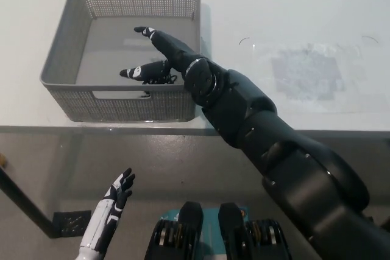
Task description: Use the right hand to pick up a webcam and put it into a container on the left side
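Black right hand (159,58) spreads wide, empty, inside the grey basket (64,59); any webcam is hidden, probably light, hard plastic, best gripped around its body.

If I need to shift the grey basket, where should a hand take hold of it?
Probably by the handle slot cut in the near wall of the grey basket, coming from the robot's side, since that wall sits at the table edge. The right hand is spread open inside the basket; the left hand is held just off the table's near edge.
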Motion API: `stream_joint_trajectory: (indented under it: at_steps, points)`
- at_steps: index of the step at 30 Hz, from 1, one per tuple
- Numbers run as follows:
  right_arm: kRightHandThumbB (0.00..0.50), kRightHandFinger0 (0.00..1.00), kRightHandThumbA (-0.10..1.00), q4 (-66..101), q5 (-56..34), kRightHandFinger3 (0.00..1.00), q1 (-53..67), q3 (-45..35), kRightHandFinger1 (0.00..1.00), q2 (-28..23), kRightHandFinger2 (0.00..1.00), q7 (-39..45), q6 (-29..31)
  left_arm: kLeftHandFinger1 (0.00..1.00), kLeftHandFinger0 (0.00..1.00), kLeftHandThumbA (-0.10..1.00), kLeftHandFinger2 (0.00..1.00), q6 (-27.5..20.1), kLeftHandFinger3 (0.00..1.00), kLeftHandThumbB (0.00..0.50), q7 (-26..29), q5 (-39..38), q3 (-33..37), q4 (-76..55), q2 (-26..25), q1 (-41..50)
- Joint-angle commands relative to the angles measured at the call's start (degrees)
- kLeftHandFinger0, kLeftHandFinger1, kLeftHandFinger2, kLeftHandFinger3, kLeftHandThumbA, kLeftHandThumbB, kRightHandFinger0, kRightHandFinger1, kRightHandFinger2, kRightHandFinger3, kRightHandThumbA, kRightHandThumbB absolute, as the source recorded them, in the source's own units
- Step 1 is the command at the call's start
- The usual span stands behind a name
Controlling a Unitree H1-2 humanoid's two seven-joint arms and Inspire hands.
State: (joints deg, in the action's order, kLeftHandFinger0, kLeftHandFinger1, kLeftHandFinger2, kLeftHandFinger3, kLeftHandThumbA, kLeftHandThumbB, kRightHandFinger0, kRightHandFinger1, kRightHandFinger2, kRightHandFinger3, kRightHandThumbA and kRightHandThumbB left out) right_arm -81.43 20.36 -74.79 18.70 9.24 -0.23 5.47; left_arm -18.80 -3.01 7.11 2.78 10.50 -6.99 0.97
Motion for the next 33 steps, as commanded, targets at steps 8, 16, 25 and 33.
stream_joint_trajectory:
  at_steps: [8,16,25,33]
  points:
    - [0.387,1.00,1.00,6.4,-3.0,1.00,-6.3,-3.7,1.00,-3.8,1.00,-1.0,4.5,1.00,1.00,1.00,1.00,-0.9,1.00,0.123,0.3,1.2,0.0,-0.9,-0.8,-1.3]
    - [0.386,1.00,1.00,26.1,-6.4,1.00,-5.7,-9.9,1.00,-7.2,1.00,0.8,4.2,1.00,1.00,1.00,1.00,-2.1,1.00,0.095,0.4,1.8,0.0,0.1,-1.1,-1.4]
    - [0.369,1.00,1.00,58.7,-10.2,1.00,2.3,-14.7,1.00,-11.3,1.00,4.0,-5.1,1.00,1.00,1.00,1.00,-0.7,1.00,0.087,0.1,1.7,-0.1,-0.5,-1.2,-1.3]
    - [0.332,1.00,1.00,82.3,-10.8,1.00,17.4,-17.4,1.00,-15.1,1.00,5.3,-8.6,1.00,1.00,1.00,1.00,-0.7,1.00,0.090,0.0,1.5,-0.3,-1.3,-1.6,-0.6]
